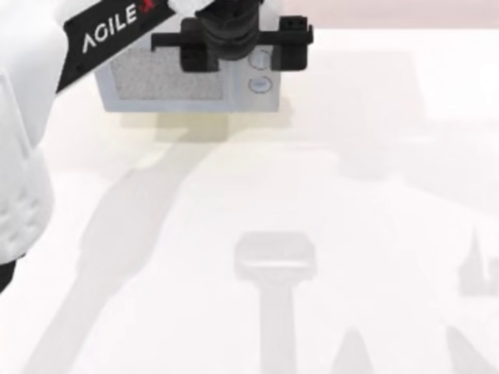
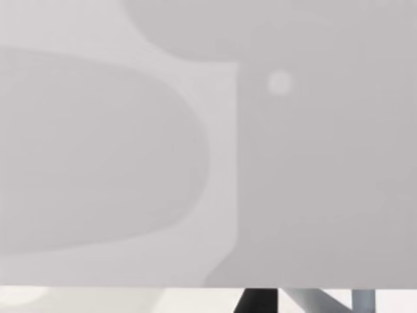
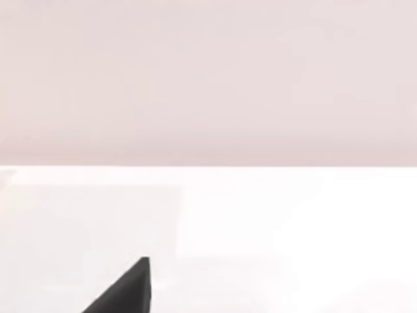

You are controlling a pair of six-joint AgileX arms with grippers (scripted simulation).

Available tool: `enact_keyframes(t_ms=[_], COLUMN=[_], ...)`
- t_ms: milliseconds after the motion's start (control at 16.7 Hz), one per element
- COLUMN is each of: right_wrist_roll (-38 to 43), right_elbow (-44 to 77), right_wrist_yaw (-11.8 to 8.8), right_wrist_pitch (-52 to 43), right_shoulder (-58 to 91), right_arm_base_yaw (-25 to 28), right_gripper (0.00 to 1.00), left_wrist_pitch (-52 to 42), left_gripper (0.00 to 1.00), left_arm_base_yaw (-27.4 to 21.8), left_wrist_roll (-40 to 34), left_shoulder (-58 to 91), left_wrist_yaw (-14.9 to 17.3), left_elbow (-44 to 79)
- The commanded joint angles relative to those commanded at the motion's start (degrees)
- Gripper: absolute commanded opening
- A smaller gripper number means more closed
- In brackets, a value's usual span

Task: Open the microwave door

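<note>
While one microwave [image 1: 187,82] sits closed, left claw [image 1: 234,43] state unclear.

Very bright, washed-out light floods the white table [image 1: 374,195]. Soft grey shadows of the arms spread across it from six o'clock toward twelve, the longest slanting from seven o'clock up to the microwave [image 1: 187,78], which casts a faint yellowish shadow just in front. The left wrist view is a blurred grey surface. The right wrist view is pale and hazy.
</note>
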Motion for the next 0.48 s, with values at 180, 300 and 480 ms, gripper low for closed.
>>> enact_keyframes(t_ms=[180,300,480], right_wrist_roll=[0.0,0.0,0.0], right_elbow=[0.0,0.0,0.0], right_wrist_yaw=[0.0,0.0,0.0], right_wrist_pitch=[0.0,0.0,0.0], right_shoulder=[0.0,0.0,0.0], right_arm_base_yaw=[0.0,0.0,0.0], right_gripper=[1.00,1.00,1.00], left_wrist_pitch=[0.0,0.0,0.0], left_gripper=[0.02,0.00,0.00], left_arm_base_yaw=[0.0,0.0,0.0], left_wrist_roll=[0.0,0.0,0.0], left_shoulder=[0.0,0.0,0.0], left_wrist_yaw=[0.0,0.0,0.0], left_elbow=[0.0,0.0,0.0])
